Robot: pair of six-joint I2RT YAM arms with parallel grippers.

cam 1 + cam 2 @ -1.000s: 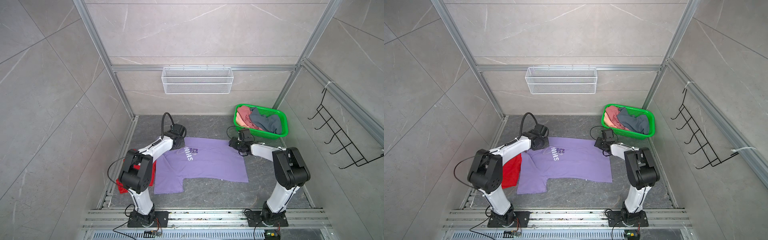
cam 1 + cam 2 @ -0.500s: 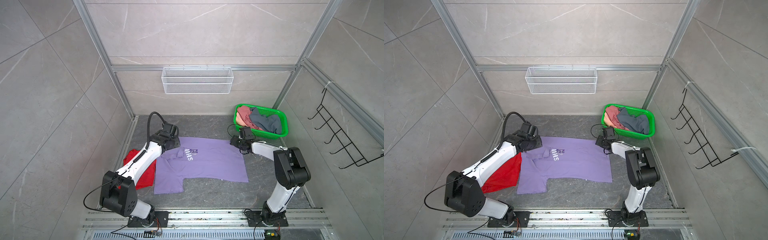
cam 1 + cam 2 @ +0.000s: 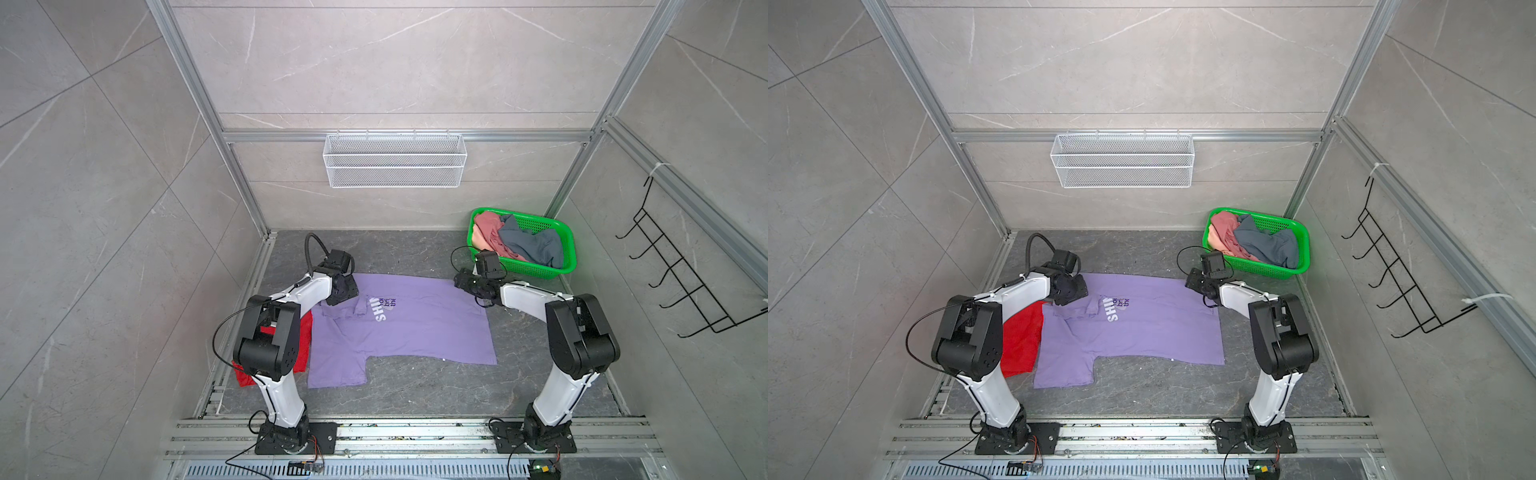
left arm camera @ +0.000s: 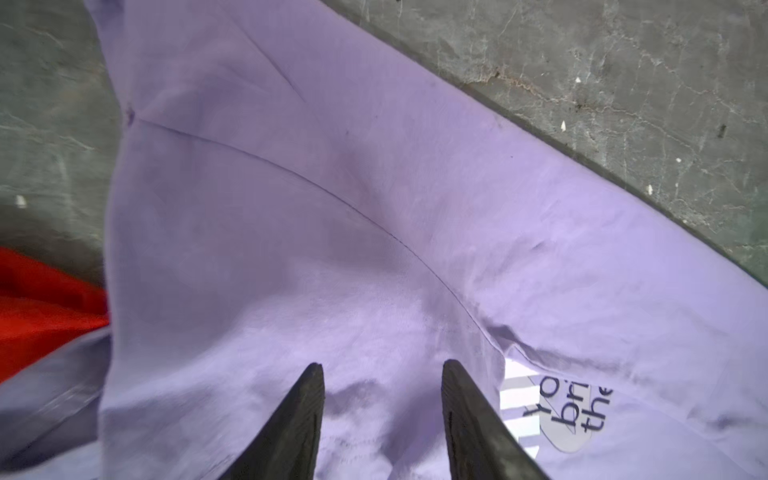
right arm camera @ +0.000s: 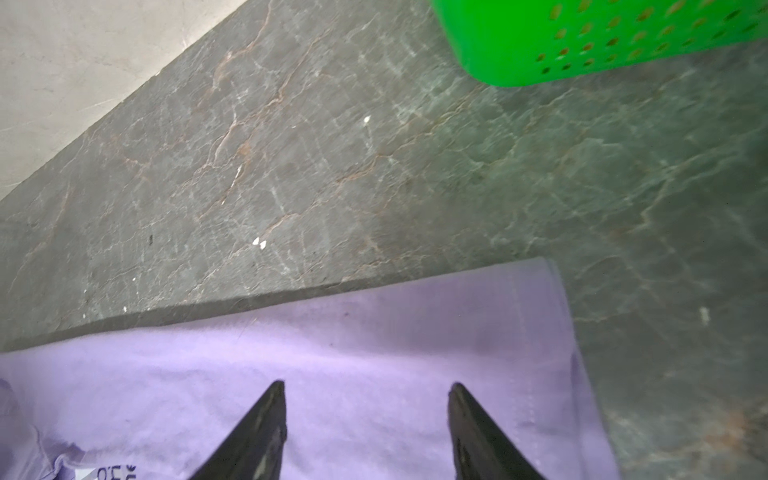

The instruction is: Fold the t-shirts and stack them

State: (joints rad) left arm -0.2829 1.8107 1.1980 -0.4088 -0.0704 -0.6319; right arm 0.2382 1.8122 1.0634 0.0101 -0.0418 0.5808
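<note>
Left gripper [image 4: 382, 365] hovers low over the lavender t-shirt [image 3: 415, 328] near its rumpled collar. Its fingers stand apart with only cloth showing between them, and nothing is clamped. Right gripper [image 5: 367, 383] is likewise spread, poised above the shirt's far right corner and gripping nothing.

The lavender shirt lies spread on the dark stone floor [image 3: 415, 253] between the two arms, print side up. A fold near the neck covers part of the white "SHINE" lettering.

A red t-shirt [image 3: 1021, 340] lies just beside it on the left, touching its edge. In both top views the left arm's elbow hides much of the red one.

Close behind the right gripper sits the green mesh basket [image 3: 536, 271], heaped with a pink tee [image 3: 488, 226], a peach one [image 3: 478, 240] and a grey-blue one [image 3: 536, 247]. A white wire shelf [image 3: 395, 162] hangs on the back wall.
</note>
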